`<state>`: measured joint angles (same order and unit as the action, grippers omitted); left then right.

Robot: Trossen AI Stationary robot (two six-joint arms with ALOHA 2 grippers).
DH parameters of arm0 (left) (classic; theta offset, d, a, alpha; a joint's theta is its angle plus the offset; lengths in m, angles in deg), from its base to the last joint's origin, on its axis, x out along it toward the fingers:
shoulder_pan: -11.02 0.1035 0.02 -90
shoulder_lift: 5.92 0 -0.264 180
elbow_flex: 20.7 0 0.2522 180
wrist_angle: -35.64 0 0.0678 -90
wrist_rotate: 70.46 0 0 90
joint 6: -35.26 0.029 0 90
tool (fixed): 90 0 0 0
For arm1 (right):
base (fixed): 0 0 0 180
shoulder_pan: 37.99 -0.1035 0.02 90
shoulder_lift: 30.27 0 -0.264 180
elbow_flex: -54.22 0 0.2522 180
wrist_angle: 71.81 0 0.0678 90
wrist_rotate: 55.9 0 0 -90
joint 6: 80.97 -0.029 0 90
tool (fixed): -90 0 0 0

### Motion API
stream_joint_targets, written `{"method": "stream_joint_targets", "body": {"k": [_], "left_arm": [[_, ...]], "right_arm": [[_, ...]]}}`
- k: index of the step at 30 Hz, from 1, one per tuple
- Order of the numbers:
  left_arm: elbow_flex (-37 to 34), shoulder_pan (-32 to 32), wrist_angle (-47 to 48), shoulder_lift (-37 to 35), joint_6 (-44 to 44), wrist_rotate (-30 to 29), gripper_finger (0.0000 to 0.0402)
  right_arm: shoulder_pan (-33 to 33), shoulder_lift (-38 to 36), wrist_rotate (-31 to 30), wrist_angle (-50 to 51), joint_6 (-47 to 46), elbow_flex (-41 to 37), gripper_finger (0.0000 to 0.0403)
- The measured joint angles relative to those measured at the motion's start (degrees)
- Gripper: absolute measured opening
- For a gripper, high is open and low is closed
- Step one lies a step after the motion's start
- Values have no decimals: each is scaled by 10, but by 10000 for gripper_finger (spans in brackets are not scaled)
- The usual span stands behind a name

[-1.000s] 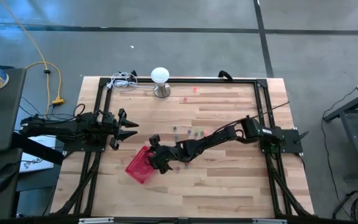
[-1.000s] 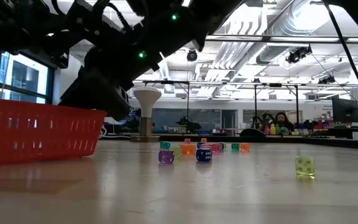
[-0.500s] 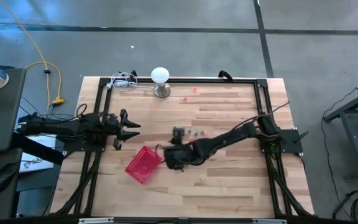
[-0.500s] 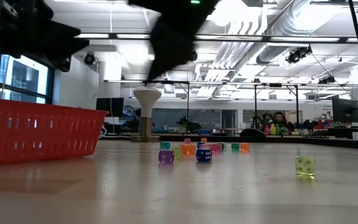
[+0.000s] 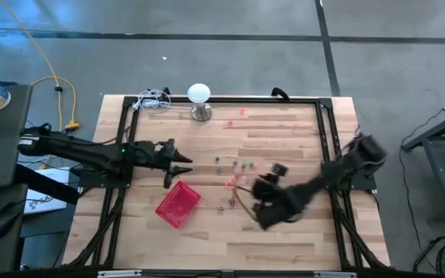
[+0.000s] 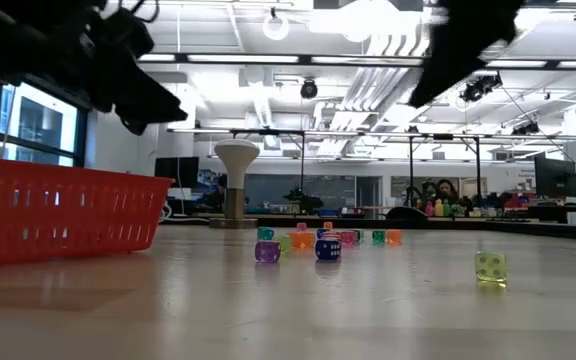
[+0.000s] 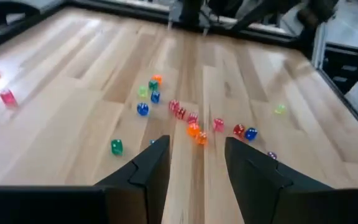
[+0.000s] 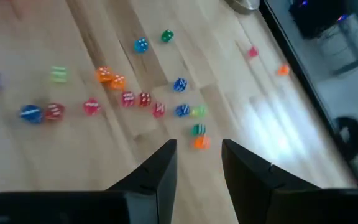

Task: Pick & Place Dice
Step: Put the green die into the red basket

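Working left to right. Your left gripper [image 5: 178, 164] hangs above the wood just beyond the red mesh basket [image 5: 178, 205], fingers spread, nothing between them; its own wrist view shows the gap plainly. The basket lies left of centre on the table [image 5: 284, 123], and from overhead you cannot tell what it holds.

The dice [image 5: 234, 174] lie scattered on the bare wood at mid-table, between the two arms and apart from the basket, with two strays near the far rail.

Your right gripper [image 5: 267, 202] is over the wood to the right of the scatter, fingers parted with a clear gap, empty.

Judged step: between picks, no die in hand. Your next move calls for a descent on a single die, jaws straddling it, clear of its neighbours, since each is far smaller than the fingers.

Views: the low and left wrist views show a yellow-green die [image 6: 490, 266] sitting well off from the cluster; the wrist views alone separate the colours.
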<state>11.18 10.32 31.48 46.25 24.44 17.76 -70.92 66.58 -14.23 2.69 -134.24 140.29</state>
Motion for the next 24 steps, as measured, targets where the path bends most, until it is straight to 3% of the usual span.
{"method": "stream_joint_targets", "body": {"k": [4, 7, 10, 14, 18, 24], "left_arm": [[39, 16, -7, 68, -47, -5, 149], [72, 37, 0, 118, -67, 11, 149], [100, 54, -1, 176, -49, 31, 149], [123, 73, -15, 241, 14, 39, 149], [123, 78, -32, 281, 113, 39, 149], [123, 73, -69, 312, 142, 35, 149]], "right_arm": [[-52, -92, -37, -39, -118, -116, 117], [-85, -142, -59, -137, -157, -205, 117], [-101, -169, -73, -288, -135, -286, 117], [-102, -174, -94, -511, -12, -364, 117], [-93, -172, -80, -717, 186, -407, 117], [-83, -172, -27, -899, 351, -422, 117]]}}
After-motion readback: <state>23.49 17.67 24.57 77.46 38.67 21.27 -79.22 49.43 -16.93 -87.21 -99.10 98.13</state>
